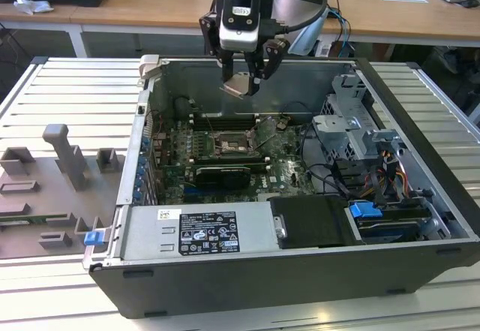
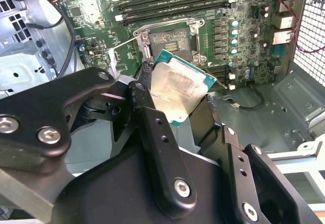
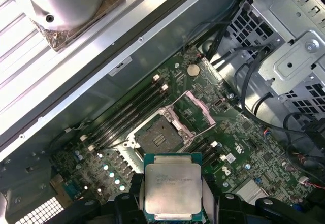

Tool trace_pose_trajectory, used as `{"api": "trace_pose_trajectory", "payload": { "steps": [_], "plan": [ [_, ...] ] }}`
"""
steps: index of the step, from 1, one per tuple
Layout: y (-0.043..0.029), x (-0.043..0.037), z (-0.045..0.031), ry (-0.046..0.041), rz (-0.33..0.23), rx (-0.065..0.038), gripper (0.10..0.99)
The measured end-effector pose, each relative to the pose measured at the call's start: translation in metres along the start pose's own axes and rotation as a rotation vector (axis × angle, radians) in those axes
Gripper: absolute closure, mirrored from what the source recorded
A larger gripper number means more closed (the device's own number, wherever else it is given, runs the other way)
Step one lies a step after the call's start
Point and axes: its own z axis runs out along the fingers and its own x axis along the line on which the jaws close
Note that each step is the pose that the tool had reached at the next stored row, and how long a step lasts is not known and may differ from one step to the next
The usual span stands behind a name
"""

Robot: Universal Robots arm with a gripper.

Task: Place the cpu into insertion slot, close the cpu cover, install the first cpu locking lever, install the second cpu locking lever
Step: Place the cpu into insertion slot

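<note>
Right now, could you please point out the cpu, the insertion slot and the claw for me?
cpu [image 3: 171, 186], first wrist view, centre of its metal face.
insertion slot [image 3: 156, 138], first wrist view, dark centre of the socket.
claw [image 1: 244, 82], exterior view, midway between its fingertips, shut on the cpu.

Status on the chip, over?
Gripper jaws shut on chip, held above the board. Socket bare, cover raised. Nothing between chip and socket.
</note>
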Motion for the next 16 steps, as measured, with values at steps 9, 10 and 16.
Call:
{"api": "trace_pose_trajectory", "payload": {
  "steps": [9, 10, 16],
  "plan": [
    [-0.0002, 0.0000, 0.0020, 0.0025, 0.002, 0.002, 0.545],
    [-0.0002, -0.0001, 0.0022, 0.0028, 0.002, 0.003, 0.545],
    [-0.0003, -0.0001, 0.0035, 0.0048, 0.004, 0.004, 0.545]
  ]
}}
